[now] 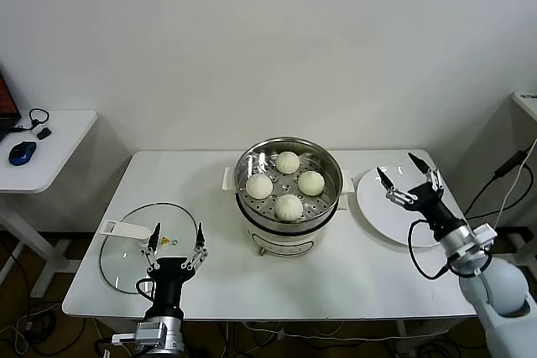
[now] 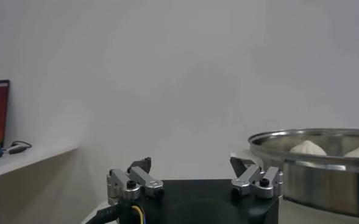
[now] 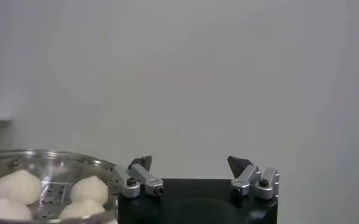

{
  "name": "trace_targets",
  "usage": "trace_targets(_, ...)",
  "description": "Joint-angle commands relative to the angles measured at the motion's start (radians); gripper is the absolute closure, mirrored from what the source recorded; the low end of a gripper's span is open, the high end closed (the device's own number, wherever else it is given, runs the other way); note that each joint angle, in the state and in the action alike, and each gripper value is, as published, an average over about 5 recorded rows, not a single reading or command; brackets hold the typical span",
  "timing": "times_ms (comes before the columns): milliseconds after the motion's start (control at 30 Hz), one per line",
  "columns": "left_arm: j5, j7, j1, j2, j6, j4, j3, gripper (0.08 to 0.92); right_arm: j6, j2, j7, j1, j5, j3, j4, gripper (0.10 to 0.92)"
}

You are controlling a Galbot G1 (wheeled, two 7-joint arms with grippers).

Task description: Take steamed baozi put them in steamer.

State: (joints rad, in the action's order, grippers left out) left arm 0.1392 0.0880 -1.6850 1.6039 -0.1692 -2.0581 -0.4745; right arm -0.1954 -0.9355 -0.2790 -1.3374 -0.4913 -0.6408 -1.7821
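Note:
Four pale steamed baozi (image 1: 288, 184) lie on the perforated tray inside the shiny steel steamer (image 1: 332, 199) at the table's middle. They also show in the right wrist view (image 3: 21, 185) and the left wrist view (image 2: 308, 148), inside the steamer rim (image 2: 289, 143). My right gripper (image 1: 409, 173) is open and empty, raised over the white plate (image 1: 379, 207) right of the steamer. My left gripper (image 1: 177, 240) is open and empty near the table's front left, beside the glass lid (image 1: 126, 257). Its fingers point up in the left wrist view (image 2: 191, 165); the right gripper (image 3: 190, 164) does the same.
The flat white plate holds nothing. The glass lid lies flat at the front left with its white handle tab (image 1: 122, 228). A side table (image 1: 59, 144) at the far left holds a blue mouse (image 1: 23, 153) and cables. A white wall stands behind.

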Motion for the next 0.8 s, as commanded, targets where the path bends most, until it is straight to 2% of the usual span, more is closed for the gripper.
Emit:
trace_targets(33, -0.001, 0.001, 0.005, 0.002, 0.006, 0.006, -0.005, 0.177, -0.157, -0.169, 0.072, -0.2, -0.008, -0.07, 0.026, 0.203)
trace_targets(333, -0.001, 0.001, 0.01, 0.002, 0.014, 0.02, -0.015, 0.177, -0.178, -0.189, 0.074, -0.233, -0.073, -0.023, 0.045, 0.203)
trace_targets(800, 0.006, -0.003, 0.01, 0.002, 0.017, 0.023, -0.012, 0.177, -0.173, -0.189, 0.072, -0.218, -0.073, -0.007, 0.053, 0.203)
